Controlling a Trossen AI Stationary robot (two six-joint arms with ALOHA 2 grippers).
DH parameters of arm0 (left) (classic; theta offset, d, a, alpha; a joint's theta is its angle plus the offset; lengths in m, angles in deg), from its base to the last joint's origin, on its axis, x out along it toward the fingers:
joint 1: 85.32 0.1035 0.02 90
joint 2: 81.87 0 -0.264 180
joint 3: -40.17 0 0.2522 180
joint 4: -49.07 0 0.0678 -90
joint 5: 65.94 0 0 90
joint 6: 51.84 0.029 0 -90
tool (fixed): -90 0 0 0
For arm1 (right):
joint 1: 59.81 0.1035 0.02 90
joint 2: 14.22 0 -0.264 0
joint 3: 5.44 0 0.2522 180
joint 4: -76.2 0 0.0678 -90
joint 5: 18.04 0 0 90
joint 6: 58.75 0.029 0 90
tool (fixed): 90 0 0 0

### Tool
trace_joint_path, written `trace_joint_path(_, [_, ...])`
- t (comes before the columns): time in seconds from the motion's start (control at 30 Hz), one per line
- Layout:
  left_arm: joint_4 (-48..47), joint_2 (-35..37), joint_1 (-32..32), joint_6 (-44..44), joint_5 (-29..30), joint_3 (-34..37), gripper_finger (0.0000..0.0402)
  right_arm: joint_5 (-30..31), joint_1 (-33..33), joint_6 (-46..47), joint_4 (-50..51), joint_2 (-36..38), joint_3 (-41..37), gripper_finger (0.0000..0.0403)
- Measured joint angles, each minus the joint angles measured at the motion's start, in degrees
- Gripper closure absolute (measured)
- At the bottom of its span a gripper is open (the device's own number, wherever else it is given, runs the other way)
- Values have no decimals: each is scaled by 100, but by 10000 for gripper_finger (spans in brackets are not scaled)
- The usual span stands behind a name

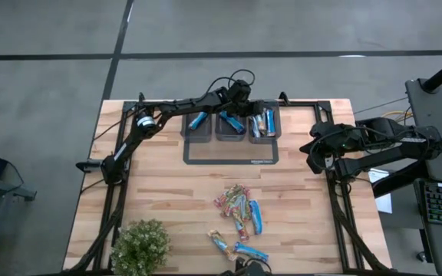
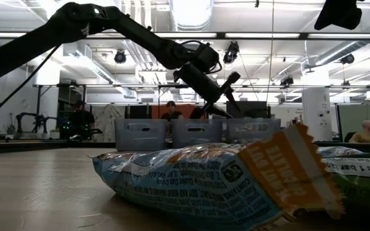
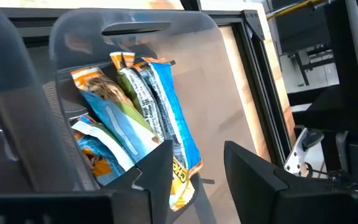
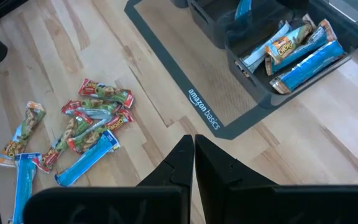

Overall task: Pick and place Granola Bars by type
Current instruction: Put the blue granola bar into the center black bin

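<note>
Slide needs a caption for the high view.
Left gripper open over three bins; loose granola bars await sorting; right gripper waits.

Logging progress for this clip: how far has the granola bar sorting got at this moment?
Partly done. All three grey bins on the mat already hold bars. The left gripper is above the bins, fingers open and holding nothing. The right gripper waits shut at the table's right edge. Still left: a pile of granola bars mid-table and a few bars near the front edge.

We see a light wooden table (image 1: 167, 192) carrying a dark mat (image 1: 231, 156) with three grey bins (image 1: 232, 124) at its far side, a loose pile of Granola Bars (image 1: 239, 205) nearer us, and a leafy plant (image 1: 140, 246) at one corner.
</note>
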Motion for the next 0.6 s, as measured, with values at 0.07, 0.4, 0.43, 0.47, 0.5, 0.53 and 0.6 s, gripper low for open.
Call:
trace_joint_path(0.07, [28,10,-2,-1,-6,0,278,0,0,-2,0,0,0,394])
trace_joint_path(0.4, [27,55,-9,112,-10,-11,387,2,0,-2,-3,2,-21,394])
trace_joint_path(0.43, [27,55,-9,111,-17,-11,394,2,0,-2,-1,2,-25,394])
trace_joint_path(0.47, [25,55,-11,115,-23,-11,397,2,0,-2,2,2,-26,394])
trace_joint_path(0.5, [26,55,-13,115,-23,-11,399,3,0,-2,-1,2,-26,394])
trace_joint_path(0.53, [25,60,-19,113,-32,-11,400,3,0,-2,-2,2,-26,394])
trace_joint_path(0.6, [9,96,-37,121,-50,-11,401,3,0,-2,0,2,-26,394])
